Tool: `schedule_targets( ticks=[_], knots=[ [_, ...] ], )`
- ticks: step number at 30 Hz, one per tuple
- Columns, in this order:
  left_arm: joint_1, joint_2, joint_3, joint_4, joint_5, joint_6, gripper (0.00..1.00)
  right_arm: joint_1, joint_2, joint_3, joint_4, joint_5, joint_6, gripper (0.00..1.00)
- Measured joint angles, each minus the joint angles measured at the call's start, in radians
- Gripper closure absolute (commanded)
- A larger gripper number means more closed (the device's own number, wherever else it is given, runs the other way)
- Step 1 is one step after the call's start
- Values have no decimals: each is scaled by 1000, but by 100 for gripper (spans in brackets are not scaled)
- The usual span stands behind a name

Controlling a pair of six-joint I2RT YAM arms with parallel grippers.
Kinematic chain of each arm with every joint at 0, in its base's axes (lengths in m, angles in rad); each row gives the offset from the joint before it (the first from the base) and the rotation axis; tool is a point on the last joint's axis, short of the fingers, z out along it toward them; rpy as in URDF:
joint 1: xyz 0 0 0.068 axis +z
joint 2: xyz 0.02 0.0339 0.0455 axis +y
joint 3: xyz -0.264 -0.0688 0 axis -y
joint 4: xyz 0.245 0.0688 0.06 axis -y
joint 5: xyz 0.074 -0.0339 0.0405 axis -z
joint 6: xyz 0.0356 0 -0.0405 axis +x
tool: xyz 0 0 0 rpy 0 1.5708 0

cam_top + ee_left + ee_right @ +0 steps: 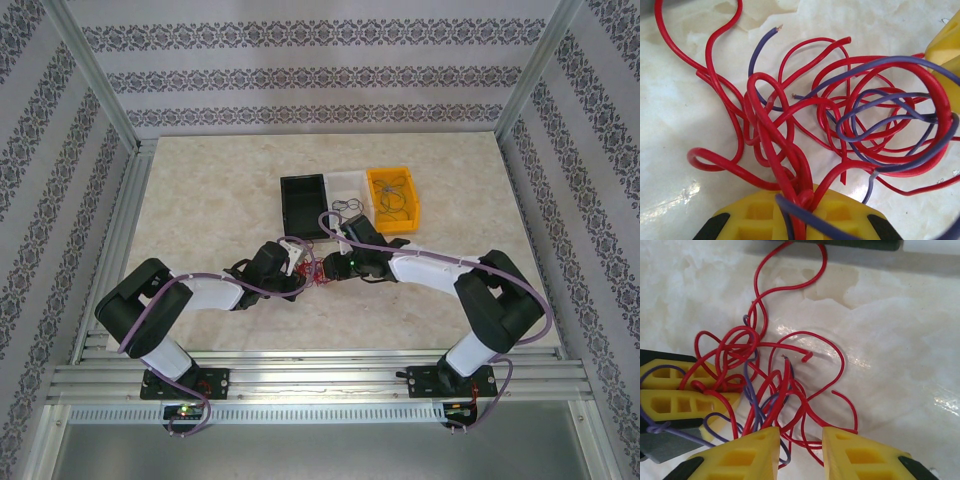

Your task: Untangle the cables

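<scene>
**While the left gripper (802, 212) bites down on the cables (762, 125), the right gripper (801, 450) stands open over them**

As the two arms meet over the middle of the table (200, 220), the tangle sits right between them. It lies just on the near side of the black tray (305, 205), with the yellow bin (415, 205) farther off to the right.

Look at the left wrist camera. The two yellow fingers are pressed together, and a bundle of red strands plus one blue strand runs straight into the seam between them. That is a firm pinch on the left edge of the clump, and the rest of it fans out away from the jaws across the pale marbled surface.

Over to the right wrist camera. The yellow fingers (740, 457) here stand apart with a plain gap between them. A few red and blue strands trail down into that gap, close to one finger's inner face, and nothing is squeezed. The left gripper's closed fingers show just to one side, so the two grippers are very near each other, with the clump touching both.

As for the cables themselves, they are thin and curly and mostly bright red, with several blue-violet ones looped through. The loops overlap and cross in a loose knot. One long red strand snakes away toward the black tray, and a couple of cut ends show a bare metal tip.
</scene>
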Motion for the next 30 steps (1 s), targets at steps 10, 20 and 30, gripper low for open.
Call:
schedule_targets(
  ticks=[10,20,30],
  knots=[
    [0,0,-2,4,0,0,100,0,-95,-36,22,4,0,72],
    [0,0,-5,9,0,0,100,0,-42,-48,34,-53,0,72],
    [0,0,-6,10,0,0,100,-1,11,-47,57,-66,0,69]
  ],
)
